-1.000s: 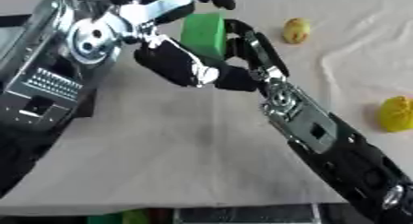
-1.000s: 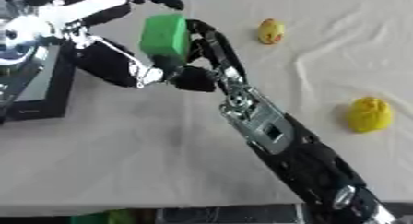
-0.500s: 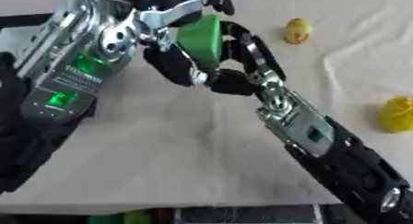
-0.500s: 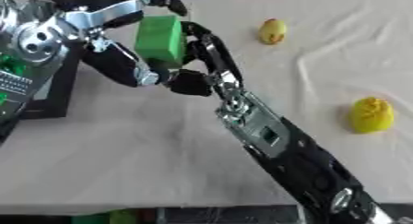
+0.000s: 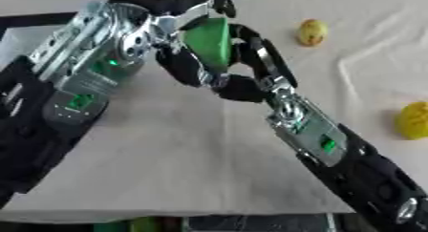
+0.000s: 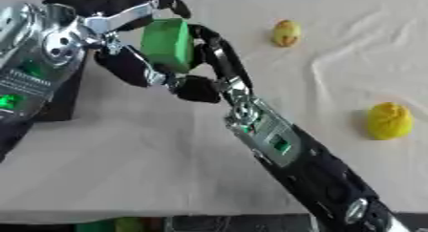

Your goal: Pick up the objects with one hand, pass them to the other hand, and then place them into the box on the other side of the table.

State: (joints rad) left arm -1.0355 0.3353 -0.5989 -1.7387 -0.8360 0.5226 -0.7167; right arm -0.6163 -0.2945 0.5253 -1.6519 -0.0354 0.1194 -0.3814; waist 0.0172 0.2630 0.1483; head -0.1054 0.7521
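Left hand [image 6: 125,6] closer over green block [image 6: 167,42]; its fingers visible

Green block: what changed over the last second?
The left hand came in from the left and closed over the top of the green block, which the right hand still holds from below and the side. No release yet. The two yellow objects on the cloth haven't moved.

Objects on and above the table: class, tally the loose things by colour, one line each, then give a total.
Green: 1, the green block between the right hand and the left hand.
Yellow: 2, a small yellow object and a larger yellow object on the cloth.
Total: 3
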